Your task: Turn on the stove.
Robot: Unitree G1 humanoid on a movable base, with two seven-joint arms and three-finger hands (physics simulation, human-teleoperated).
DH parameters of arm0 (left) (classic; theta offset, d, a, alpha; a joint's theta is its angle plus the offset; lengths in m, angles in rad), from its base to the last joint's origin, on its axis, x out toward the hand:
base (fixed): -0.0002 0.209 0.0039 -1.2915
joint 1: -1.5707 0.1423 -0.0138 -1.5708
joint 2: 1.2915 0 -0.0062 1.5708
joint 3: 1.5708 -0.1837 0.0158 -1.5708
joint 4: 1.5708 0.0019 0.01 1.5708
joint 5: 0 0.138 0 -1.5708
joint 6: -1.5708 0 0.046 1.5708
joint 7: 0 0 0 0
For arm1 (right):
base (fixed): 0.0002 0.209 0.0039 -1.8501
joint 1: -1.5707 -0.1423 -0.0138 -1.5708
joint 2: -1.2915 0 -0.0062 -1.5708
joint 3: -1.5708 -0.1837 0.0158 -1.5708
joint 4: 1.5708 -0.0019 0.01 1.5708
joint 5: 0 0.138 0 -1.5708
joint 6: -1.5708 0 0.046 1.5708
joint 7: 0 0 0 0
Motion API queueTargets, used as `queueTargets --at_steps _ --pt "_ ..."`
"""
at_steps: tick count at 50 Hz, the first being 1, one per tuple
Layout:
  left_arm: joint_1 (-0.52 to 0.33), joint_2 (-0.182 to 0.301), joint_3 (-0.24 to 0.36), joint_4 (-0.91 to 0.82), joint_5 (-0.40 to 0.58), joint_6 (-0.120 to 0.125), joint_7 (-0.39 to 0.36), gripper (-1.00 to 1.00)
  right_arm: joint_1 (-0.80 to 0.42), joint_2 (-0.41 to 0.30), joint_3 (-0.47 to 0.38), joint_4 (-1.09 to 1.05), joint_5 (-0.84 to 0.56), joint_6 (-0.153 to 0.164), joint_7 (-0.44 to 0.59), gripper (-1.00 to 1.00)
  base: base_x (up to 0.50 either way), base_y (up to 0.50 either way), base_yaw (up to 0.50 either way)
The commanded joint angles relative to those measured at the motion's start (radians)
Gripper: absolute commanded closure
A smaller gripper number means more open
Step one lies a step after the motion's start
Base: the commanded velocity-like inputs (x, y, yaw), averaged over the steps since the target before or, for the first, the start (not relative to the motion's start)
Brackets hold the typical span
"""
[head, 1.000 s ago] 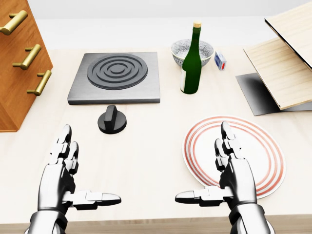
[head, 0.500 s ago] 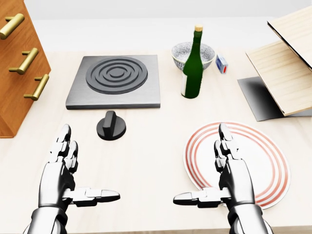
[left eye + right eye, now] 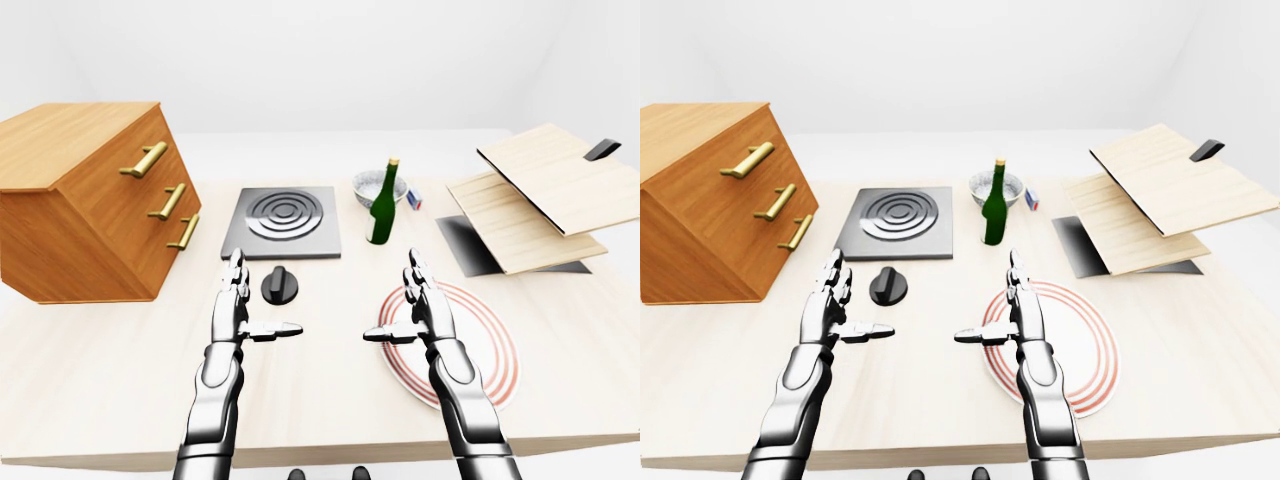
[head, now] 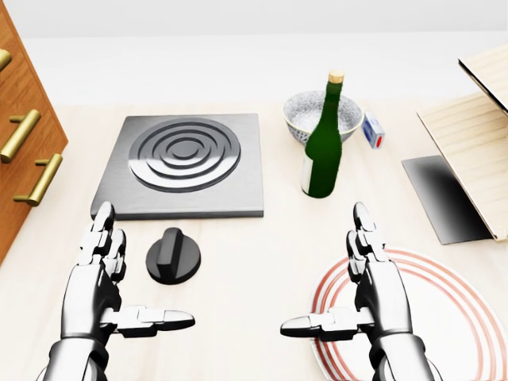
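A: Item one, the stove?
B: Grey square stove plate (image 4: pixel 182 165) with concentric dark rings, lying flat on the pale wooden table (image 4: pixel 238 262), upper left of centre in the head view; its black knob (image 4: pixel 173 255) sits apart on the table just below the plate's lower edge, its raised grip bar running roughly up and down in the head view.

A: Hands?
B: Left hand (image 4: pixel 99 274) low at the left of the head view, just left of the knob and not touching it; fingers (image 4: pixel 103 230) straight and side by side, thumb stuck out sideways toward the centre; holds nothing. Right hand (image 4: pixel 371 282) mirrors it, fingers straight, thumb pointing left, hovering over the left rim of the plate; holds nothing.

A: Remaining stock?
B: White plate with red rings (image 3: pixel 480 345), lower right; green glass bottle (image 4: pixel 323 151) upright, right of the stove; patterned bowl (image 4: pixel 305 111) just behind the bottle toward the top of the view; small blue, white and red box (image 4: pixel 373 129) beside the bowl on the right; wooden drawer chest with three brass handles (image 3: pixel 95 205) at the left; tilted light wooden boards (image 3: pixel 535 200) over a dark grey sheet (image 4: pixel 444 194) at the right.
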Motion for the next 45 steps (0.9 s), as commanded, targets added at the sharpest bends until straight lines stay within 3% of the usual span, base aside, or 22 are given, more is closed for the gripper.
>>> queueTargets --at_steps 1,15,23,28,37,40,45 --pt "0.015 -0.002 -0.004 -0.034 0.001 0.014 -0.004 -1.0 0.004 0.001 0.002 0.0 -0.004 0.0 0.002 -1.0 0.36 0.0 0.0" --pt "0.032 -0.007 -0.011 -0.068 0.008 0.033 -0.006 -1.0 0.004 0.001 -0.001 -0.006 0.006 0.0 0.002 -1.0 0.18 0.0 0.0" --pt "0.019 -0.007 -0.011 -0.015 0.018 0.017 0.002 -1.0 0.003 0.0 -0.005 -0.008 0.009 0.0 0.004 -1.0 0.0 0.0 0.0" --pt "0.03 -0.012 -0.019 -0.019 0.025 0.021 0.007 -1.0 -0.005 -0.002 -0.011 -0.004 0.014 0.0 0.003 -1.0 0.0 0.0 0.0" --pt "0.029 -0.017 -0.032 0.022 0.036 -0.005 0.012 -1.0 -0.01 -0.005 -0.017 -0.011 0.021 0.0 0.002 -1.0 0.0 0.0 0.0" --pt "0.025 -0.02 -0.038 0.053 0.042 -0.024 0.014 -1.0 -0.012 -0.006 -0.019 -0.011 0.024 0.0 0.003 -1.0 0.0 0.0 0.0" --pt "0.024 -0.022 -0.045 0.07 0.047 -0.032 0.016 -1.0 -0.01 -0.006 -0.02 -0.019 0.026 0.0 0.003 -1.0 0.0 0.0 0.0"
